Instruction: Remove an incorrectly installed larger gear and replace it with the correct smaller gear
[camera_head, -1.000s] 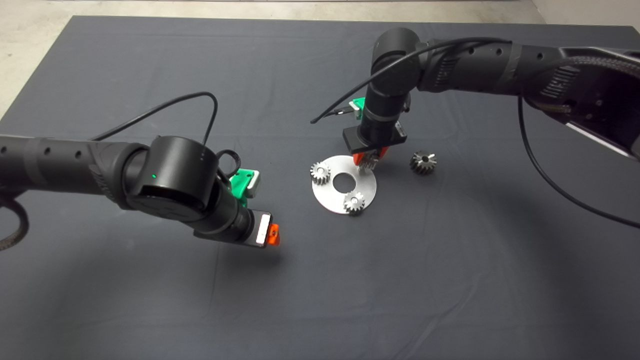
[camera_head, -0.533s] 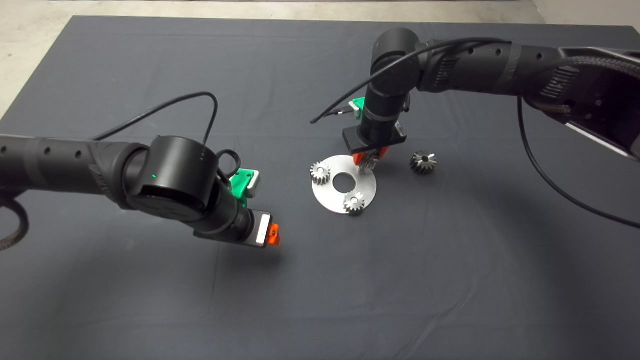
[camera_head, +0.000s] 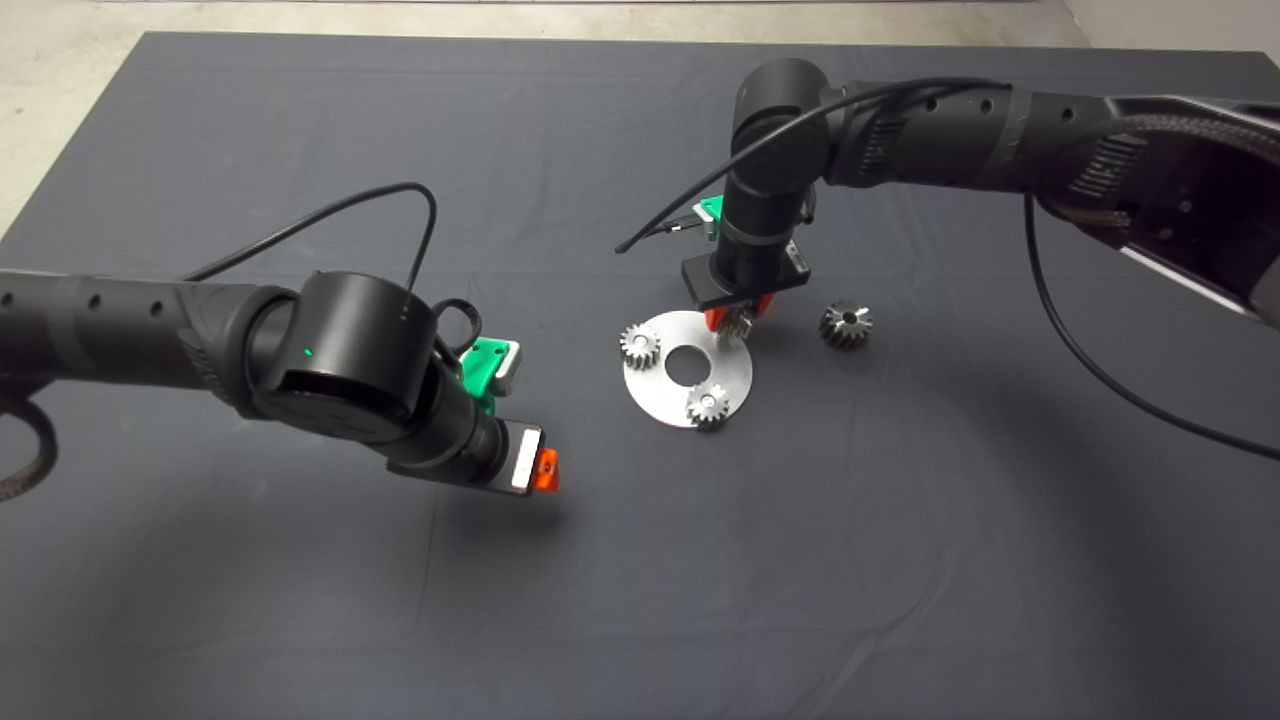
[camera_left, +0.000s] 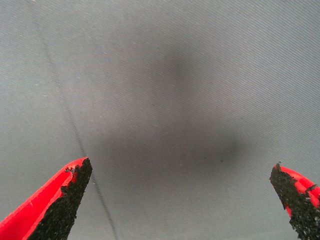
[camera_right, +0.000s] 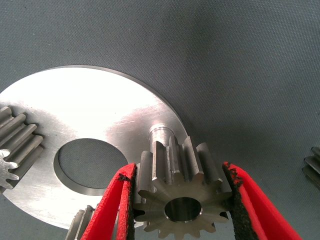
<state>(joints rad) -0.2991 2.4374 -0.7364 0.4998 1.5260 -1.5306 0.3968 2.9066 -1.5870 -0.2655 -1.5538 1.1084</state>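
Observation:
My right gripper (camera_head: 738, 322) hangs over the far edge of the round steel plate (camera_head: 650, 388), shut on the smaller gear (camera_right: 180, 192). In the right wrist view its red fingers (camera_right: 112, 210) press the gear's long teeth from both sides. The gear hangs tilted just in front of a bare steel pin (camera_right: 161, 134) on the plate (camera_right: 100, 110). The larger gear (camera_head: 846, 325), dark grey, lies on the mat to the right of the plate, and its teeth show at the edge of the right wrist view (camera_right: 312, 162). My left gripper (camera_head: 540, 470) hovers open over bare mat, left of the plate.
Two small bright gears (camera_head: 640, 344) (camera_head: 708, 404) sit on the plate around its centre hole (camera_head: 686, 364). A black cable loops over the left arm (camera_head: 340, 350). The dark mat spreads wide on all sides, with pale floor beyond its far edge.
The right arm's elbow has shifted slightly to the left, and the gripper with the smaller gear has barely moved. The left arm has stayed still.

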